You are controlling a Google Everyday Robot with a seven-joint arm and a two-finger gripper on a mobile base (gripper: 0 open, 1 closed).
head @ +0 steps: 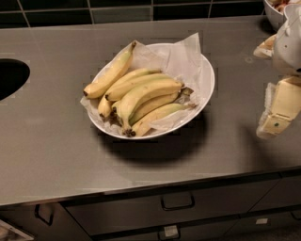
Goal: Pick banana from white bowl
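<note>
The white bowl (207, 75) is wide and shallow, lined with crumpled white paper, and stands in the middle of the grey counter. It holds several bananas. The thick, strongly curved yellow banana (146, 92) lies on top in the middle, its dark stem end toward the front left. A straighter green-tinged banana (110, 73) lies along the bowl's left rim. My gripper (271, 80) is at the right edge of the view, to the right of the bowl and apart from it. Its cream fingers (278, 108) are spread open and hold nothing.
A dark round opening (9, 77) is cut into the counter at the far left. Another white bowl (275, 12) stands at the back right corner. Dark tiles (117, 12) run behind the counter. Drawers with handles (178, 202) sit below the front edge.
</note>
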